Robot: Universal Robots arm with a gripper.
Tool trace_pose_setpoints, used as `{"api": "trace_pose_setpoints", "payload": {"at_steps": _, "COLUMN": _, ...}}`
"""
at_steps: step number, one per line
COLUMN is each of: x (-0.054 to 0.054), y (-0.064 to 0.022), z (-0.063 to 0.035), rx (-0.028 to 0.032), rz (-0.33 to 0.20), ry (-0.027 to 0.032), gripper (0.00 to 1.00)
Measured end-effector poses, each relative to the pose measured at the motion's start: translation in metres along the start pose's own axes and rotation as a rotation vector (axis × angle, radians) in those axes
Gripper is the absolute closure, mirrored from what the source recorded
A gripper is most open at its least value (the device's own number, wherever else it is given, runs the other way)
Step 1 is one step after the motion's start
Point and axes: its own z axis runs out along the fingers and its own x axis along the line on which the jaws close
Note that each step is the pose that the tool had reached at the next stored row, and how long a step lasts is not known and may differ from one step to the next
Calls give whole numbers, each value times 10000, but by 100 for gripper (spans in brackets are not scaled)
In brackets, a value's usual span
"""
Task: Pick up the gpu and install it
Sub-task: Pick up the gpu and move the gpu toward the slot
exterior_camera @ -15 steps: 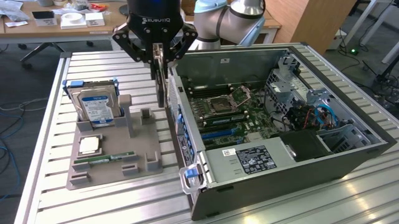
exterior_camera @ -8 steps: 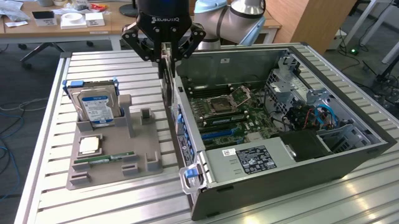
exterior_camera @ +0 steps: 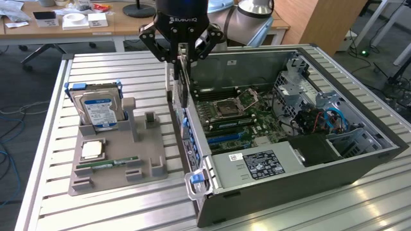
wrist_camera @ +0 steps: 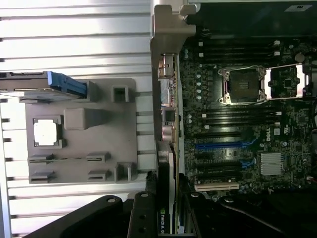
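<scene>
The gpu is a thin dark card hanging on edge from my gripper, whose fingers are shut on its upper edge. It hangs over the rear panel of the open computer case, just above the motherboard. In the wrist view the gpu shows edge-on between the black fingers, beside the case's rear panel. The blue expansion slots lie just beyond it on the motherboard.
A grey holder tray beside the case carries a hard drive, a processor chip and a green memory stick. Inside the case are a power supply and cables. Desks stand behind the slatted table.
</scene>
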Motion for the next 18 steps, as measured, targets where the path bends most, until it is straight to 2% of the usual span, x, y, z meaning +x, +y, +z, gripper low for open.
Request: {"api": "trace_pose_setpoints", "payload": {"at_steps": 18, "x": -518, "y": 48, "z": 14, "rx": -72, "rz": 2, "ry": 6, "gripper": 73}}
